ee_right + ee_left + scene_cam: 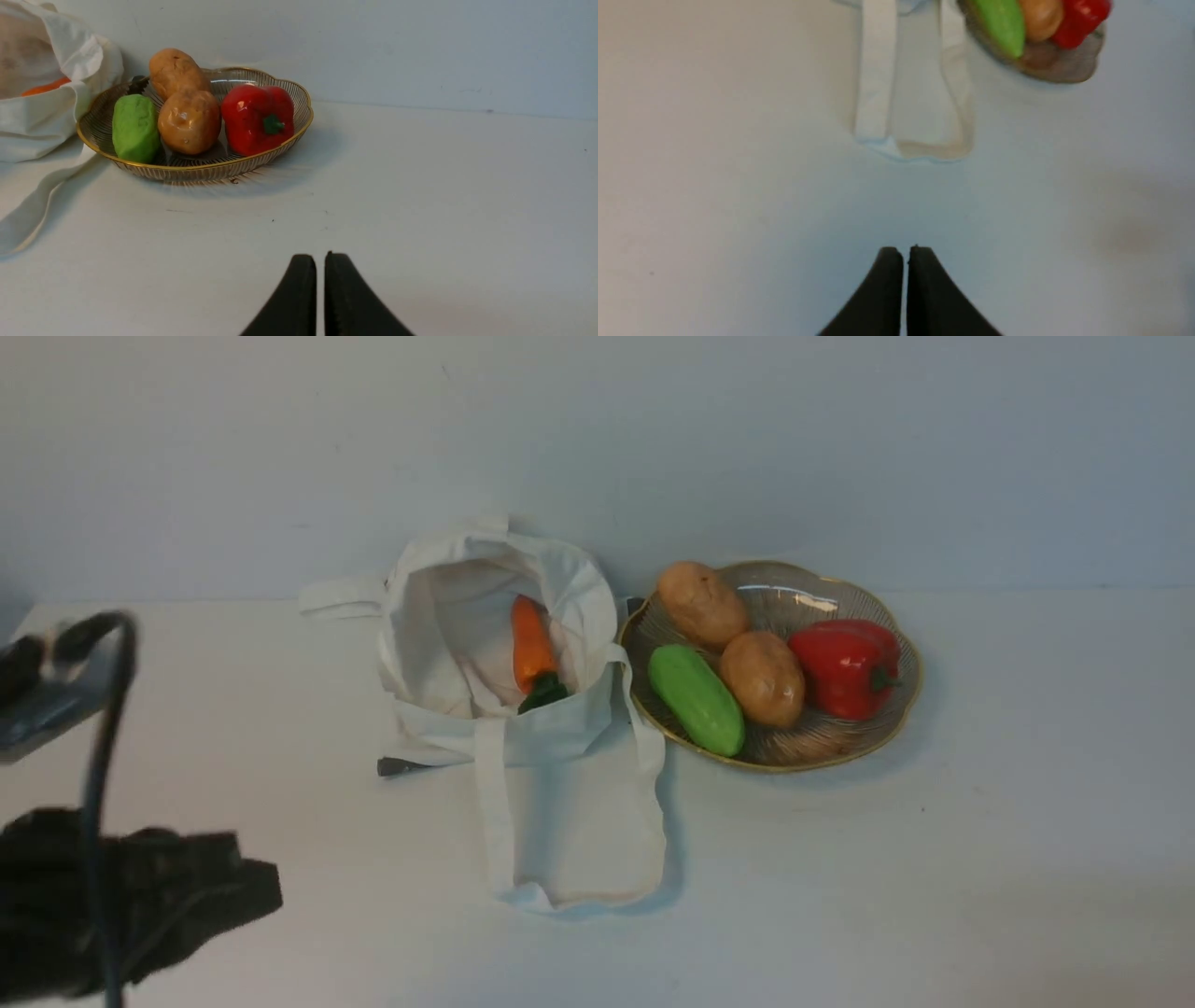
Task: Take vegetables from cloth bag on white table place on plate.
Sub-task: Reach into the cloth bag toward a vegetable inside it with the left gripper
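Observation:
The white cloth bag (448,616) lies open mid-table on the white table (934,877), its strap handles (569,821) trailing toward me. Inside it rests the orange carrot (530,649), green top nearest me; only a sliver of the carrot (44,87) shows in the right wrist view. The gold-rimmed plate (840,751) stands just right of the bag. My left gripper (906,252) is shut on nothing, over bare table short of the handles (873,93). My right gripper (320,259) is also shut and empty, well in front of the plate (196,170).
The plate carries a green cucumber (695,698), two brown potatoes (702,602) (762,678) and a red pepper (845,667). A small dark object (397,766) pokes out under the bag's left corner. My blurred left arm (140,896) fills the near-left corner. A wall stands behind.

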`<state>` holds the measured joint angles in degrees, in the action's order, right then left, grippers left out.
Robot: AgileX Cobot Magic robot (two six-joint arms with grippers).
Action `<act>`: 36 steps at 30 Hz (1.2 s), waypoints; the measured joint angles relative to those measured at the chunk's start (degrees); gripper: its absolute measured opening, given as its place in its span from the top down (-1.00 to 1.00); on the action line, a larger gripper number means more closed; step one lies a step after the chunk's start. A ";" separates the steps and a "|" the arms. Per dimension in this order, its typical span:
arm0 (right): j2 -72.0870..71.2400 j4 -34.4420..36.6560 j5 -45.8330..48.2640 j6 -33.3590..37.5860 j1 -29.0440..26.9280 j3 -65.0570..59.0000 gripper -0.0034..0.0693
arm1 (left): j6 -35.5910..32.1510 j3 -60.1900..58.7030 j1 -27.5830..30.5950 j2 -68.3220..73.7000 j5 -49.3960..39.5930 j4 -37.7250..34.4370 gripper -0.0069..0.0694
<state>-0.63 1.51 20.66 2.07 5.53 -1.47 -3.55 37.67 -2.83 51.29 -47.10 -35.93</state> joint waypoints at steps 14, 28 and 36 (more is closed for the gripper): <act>0.00 0.00 0.00 0.00 0.00 0.00 0.85 | -4.54 35.11 -7.41 40.31 -3.54 3.27 -0.02; 0.00 0.00 0.00 0.00 0.00 0.00 0.85 | 4.27 70.63 -10.49 74.77 -8.76 12.89 -0.30; 0.00 0.00 0.00 0.00 0.00 0.00 0.85 | 5.58 78.10 -10.60 82.63 -7.94 13.28 -0.30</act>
<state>-0.63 1.51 20.66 2.07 5.53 -1.47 2.04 115.77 -13.43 133.92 -55.04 -22.66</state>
